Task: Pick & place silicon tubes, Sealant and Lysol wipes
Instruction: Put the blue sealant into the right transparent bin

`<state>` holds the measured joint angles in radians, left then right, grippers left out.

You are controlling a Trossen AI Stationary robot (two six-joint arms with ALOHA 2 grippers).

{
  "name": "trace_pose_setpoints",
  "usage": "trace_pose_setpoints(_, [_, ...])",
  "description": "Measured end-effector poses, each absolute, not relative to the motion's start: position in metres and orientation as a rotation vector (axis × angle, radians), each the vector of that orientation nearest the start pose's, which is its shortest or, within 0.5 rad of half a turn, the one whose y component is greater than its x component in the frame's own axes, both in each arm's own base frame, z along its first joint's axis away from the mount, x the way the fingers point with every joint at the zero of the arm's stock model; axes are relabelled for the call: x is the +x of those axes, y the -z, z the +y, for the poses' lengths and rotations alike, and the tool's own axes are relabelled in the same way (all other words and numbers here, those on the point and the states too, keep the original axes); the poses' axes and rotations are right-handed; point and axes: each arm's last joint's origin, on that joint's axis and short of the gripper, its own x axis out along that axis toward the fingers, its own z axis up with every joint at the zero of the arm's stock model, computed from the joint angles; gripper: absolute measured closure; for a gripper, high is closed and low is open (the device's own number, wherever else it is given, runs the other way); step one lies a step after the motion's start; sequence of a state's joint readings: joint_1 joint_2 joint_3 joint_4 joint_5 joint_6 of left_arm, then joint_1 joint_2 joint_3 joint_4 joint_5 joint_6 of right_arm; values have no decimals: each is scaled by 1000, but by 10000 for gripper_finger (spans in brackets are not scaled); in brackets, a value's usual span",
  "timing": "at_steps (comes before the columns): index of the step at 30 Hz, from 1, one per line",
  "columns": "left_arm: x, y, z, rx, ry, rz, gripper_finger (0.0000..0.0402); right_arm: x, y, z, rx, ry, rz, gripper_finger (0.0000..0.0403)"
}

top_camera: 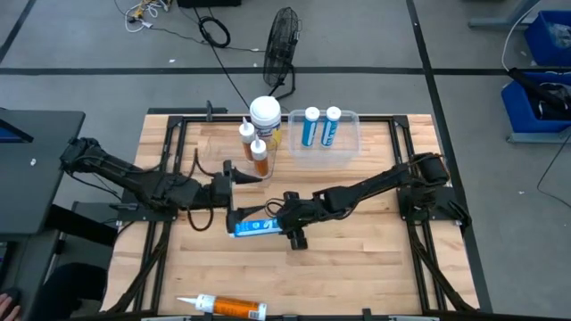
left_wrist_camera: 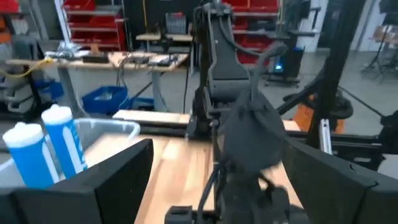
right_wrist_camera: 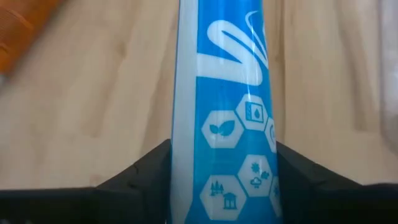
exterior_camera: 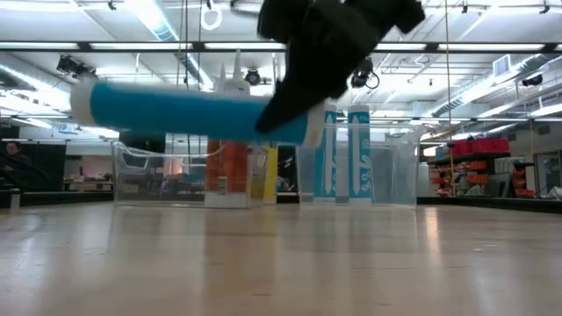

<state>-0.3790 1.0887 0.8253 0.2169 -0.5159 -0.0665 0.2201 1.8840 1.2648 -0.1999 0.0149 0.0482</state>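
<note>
My right gripper (top_camera: 287,225) is shut on a blue tube (top_camera: 259,227) with a white cap, held level above the table's middle; the low view shows the tube (exterior_camera: 176,114) clear of the wood. My left gripper (top_camera: 239,178) stands open just beyond it, holding nothing. Two more blue tubes (top_camera: 321,127) stand upright in a clear bin (top_camera: 350,147) at the far side. The Lysol wipes (top_camera: 265,113) and two orange tubes (top_camera: 259,159) stand upright to the left of that bin. Another orange tube (top_camera: 227,308) lies on its side at the near edge. My right gripper pinches the blue tube's body (right_wrist_camera: 224,186) between its two fingers (right_wrist_camera: 140,171), near the end away from the white cap (exterior_camera: 83,101). It comes slanting down from the table's right, and the tube runs on ahead from between the fingers. The tube hangs level, lifted clear.
Black frame rails (top_camera: 178,134) run along the table's far edge and sides. A black fan (top_camera: 282,40) stands on the floor beyond the far edge. Bare wood (top_camera: 357,267) lies between the held tube and the near edge.
</note>
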Motion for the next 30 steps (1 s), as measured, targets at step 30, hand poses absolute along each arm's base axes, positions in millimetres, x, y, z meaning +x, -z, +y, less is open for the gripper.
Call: trace_pose_setpoints(30, [167, -382, -97, 234, -7, -285, 44, 306, -368, 94, -301, -68, 219, 196])
